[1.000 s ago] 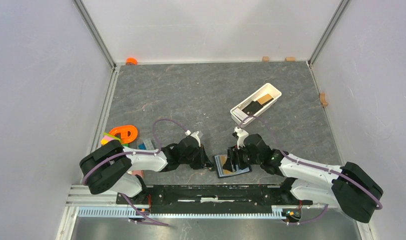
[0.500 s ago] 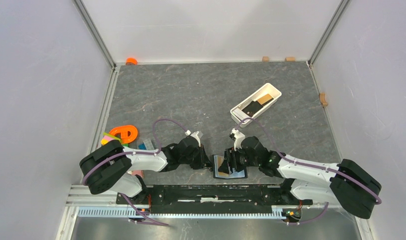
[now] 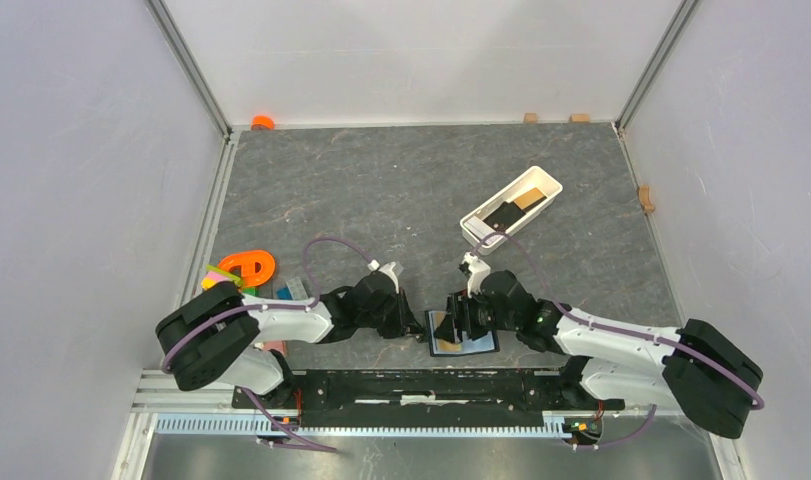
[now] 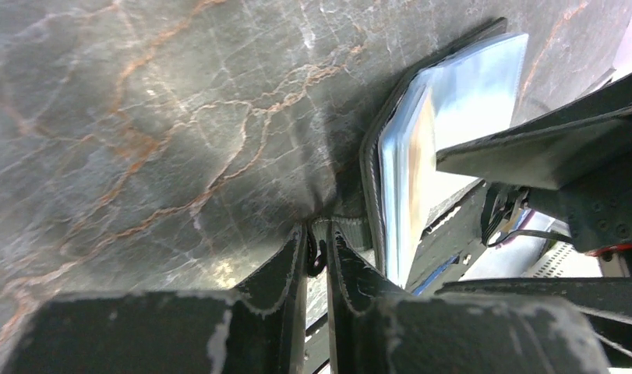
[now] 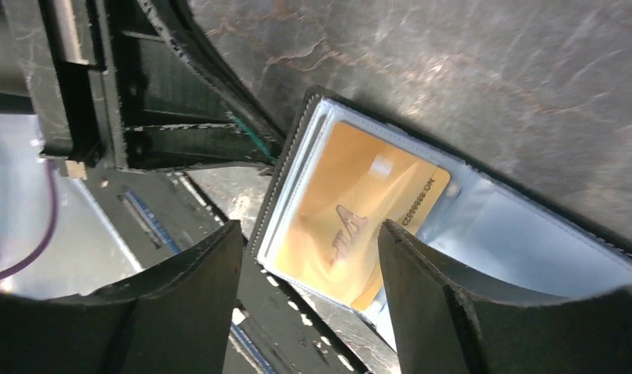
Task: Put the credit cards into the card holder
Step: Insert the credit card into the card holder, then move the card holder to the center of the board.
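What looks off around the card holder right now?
Nothing damaged or spilled. The card holder lies open and slightly askew, its tab pinched by the left claw. The tan-orange card sits in a clear sleeve under the open right claw; whether fully seated, unclear.

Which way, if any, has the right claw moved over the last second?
Yes. The right gripper has slid slightly left over the card holder, toward the left gripper, judged against the fixed white tray.
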You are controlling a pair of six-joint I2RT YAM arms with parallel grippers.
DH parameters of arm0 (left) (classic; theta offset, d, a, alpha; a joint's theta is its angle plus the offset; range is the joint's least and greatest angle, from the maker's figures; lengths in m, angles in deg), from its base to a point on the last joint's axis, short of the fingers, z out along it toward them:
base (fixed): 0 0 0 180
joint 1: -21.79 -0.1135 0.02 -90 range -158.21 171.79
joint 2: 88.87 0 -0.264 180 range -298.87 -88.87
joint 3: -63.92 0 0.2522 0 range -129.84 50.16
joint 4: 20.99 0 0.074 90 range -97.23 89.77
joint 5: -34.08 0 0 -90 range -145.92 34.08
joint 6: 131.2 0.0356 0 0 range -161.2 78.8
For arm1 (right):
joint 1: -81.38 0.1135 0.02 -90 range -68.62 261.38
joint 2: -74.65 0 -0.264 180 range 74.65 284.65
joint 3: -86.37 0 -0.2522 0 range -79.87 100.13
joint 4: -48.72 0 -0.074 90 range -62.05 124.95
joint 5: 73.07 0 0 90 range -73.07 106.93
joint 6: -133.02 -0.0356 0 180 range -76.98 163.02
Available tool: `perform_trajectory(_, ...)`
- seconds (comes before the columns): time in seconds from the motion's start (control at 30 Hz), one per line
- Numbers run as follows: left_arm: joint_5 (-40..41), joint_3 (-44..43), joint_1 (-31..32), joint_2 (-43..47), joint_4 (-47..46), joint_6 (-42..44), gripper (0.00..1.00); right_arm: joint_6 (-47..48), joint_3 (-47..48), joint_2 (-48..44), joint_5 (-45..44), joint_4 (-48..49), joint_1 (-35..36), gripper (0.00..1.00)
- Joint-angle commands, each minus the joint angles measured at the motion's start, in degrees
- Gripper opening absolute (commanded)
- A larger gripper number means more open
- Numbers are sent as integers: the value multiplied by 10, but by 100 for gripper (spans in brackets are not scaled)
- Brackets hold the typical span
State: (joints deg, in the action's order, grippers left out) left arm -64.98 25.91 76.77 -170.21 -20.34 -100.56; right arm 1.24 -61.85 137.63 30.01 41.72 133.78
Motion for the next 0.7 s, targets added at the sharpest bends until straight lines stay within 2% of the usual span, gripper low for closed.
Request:
perform_trajectory(0.0,27,-6,-25,43,63,32,2,99,104,-17,-112,-140,2,73)
perform_trajectory(0.13,30,-8,-71,99,126,67,2,200,204,-11,-241,-259,-14,84)
perform_trajectory(0.23,26,-16,-103,135,178,97,2,265,256,0,-284,-293,-49,94)
perform_trajectory(0.33,22,-33,-133,161,221,131,2,322,299,26,-285,-294,-107,98)
perform_trajectory(0.47,17,-44,-175,164,253,168,2,395,351,89,-234,-272,-177,98)
perform_trajectory(0.67,1,-48,-235,151,236,187,2,499,444,233,-176,-288,-242,98)
